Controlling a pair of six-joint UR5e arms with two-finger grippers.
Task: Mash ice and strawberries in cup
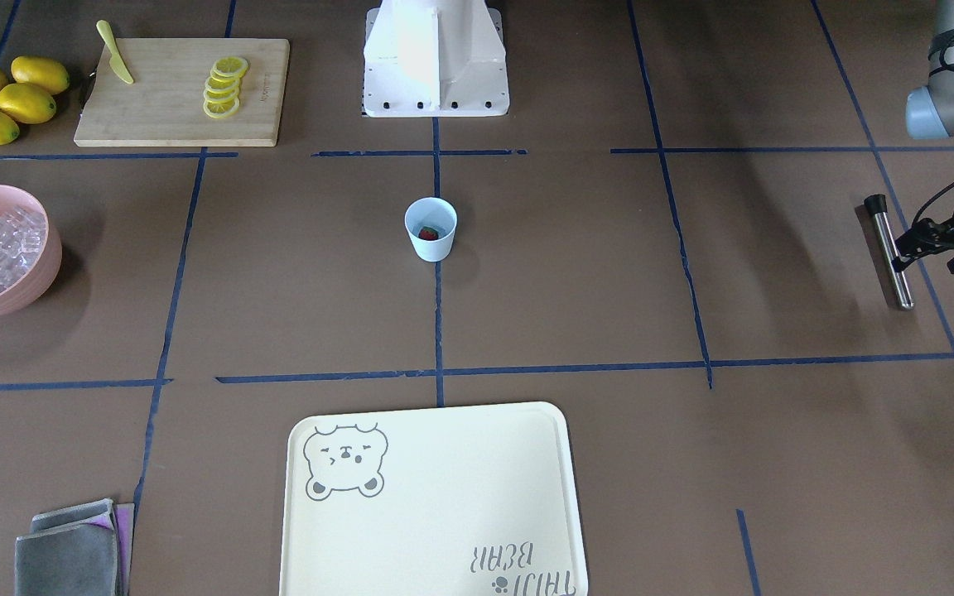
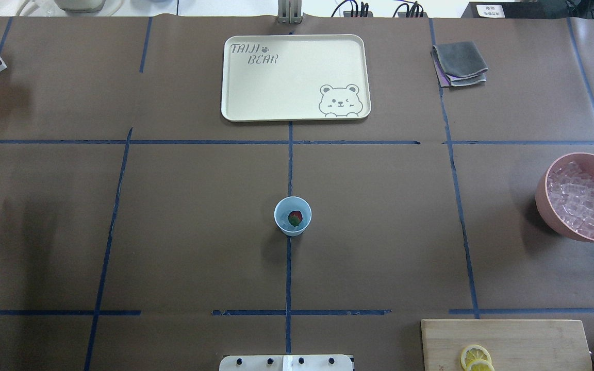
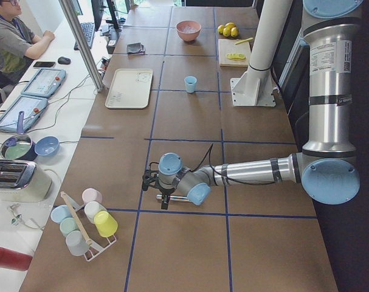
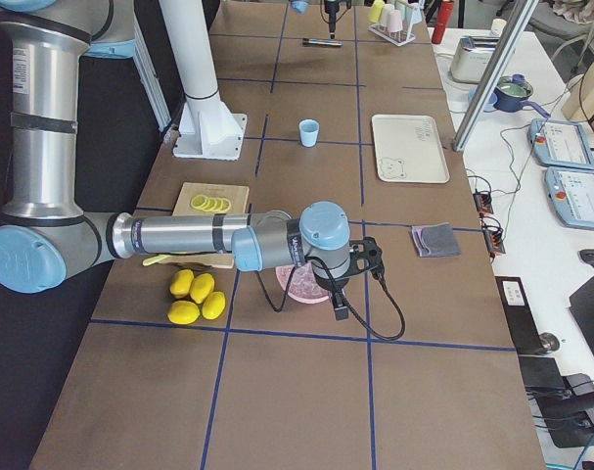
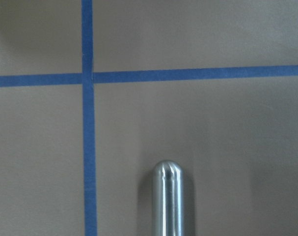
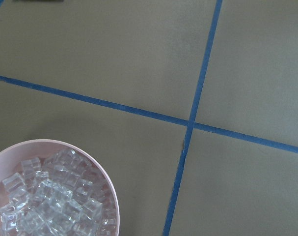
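The strawberry (image 1: 429,234) is in the cup (image 1: 431,251). My left claw (image 1: 932,252) hangs by the steel rod (image 5: 167,201). Both it and my right claw (image 4: 338,304) are spread.

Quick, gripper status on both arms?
Left gripper: fingers look open, holding nothing, by the metal rod.
Right gripper: open; it shows only in a side view.

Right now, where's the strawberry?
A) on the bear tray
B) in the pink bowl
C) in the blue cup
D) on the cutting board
C: the overhead view shows the red strawberry lying inside the pale blue cup at mid-table.
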